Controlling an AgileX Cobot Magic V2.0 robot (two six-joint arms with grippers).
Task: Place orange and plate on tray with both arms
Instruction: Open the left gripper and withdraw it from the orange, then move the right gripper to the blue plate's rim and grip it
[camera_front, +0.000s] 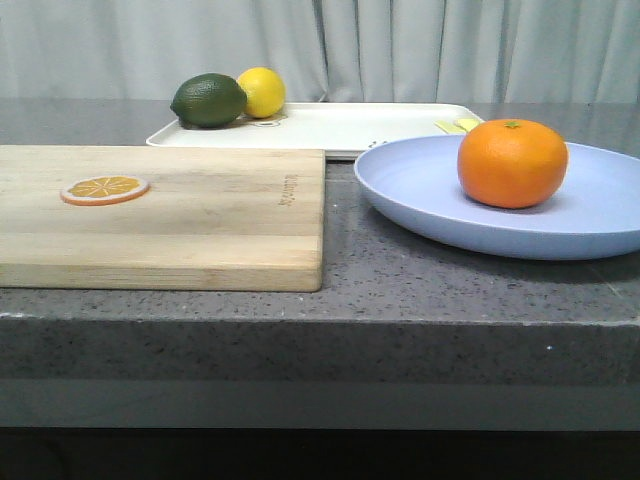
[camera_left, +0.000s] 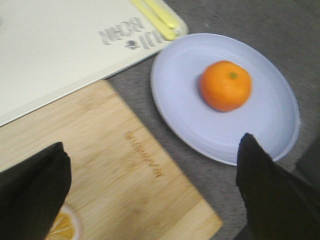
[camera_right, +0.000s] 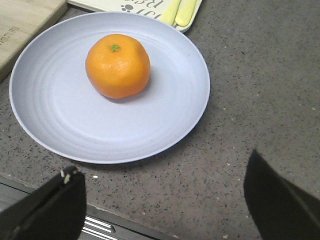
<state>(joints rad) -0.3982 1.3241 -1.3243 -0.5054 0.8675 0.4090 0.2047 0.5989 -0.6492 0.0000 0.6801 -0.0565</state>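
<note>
1. A dark grey speckled stone countertop (camera_front: 400, 290) is carrying everything in view.
2. A pale rectangular wooden cutting board (camera_front: 190, 215) is lying flat at the left front of the countertop, its right edge near the plate but apart from it.
3. A flat rectangular cream-white tray with a low rim and rounded corners (camera_front: 340, 128) is sitting behind the board and the plate, with printed grey lettering and yellow cutlery showing at its right end.
4. A large, shallow, round, pale lavender-blue plate (camera_front: 430, 195) is resting on the countertop at the right, just in front of the tray and not on it.
5. The left gripper (camera_left: 150, 195) is hanging wide open over the board's corner, gripping nothing.
6. The right gripper (camera_right: 165, 202) is hanging wide open over the bare countertop beside the plate's rim, also gripping nothing.
7. A whole round bright-orange fruit with a green stem spot (camera_front: 512, 163) is sitting upright in the plate, a little off centre.
8. A dark green lime (camera_front: 208, 100) and a yellow lemon (camera_front: 263, 91) are lying side by side, touching, on the tray's far left end.
9. A flat orange slice (camera_front: 104, 189) is lying on the board's left part.
</note>
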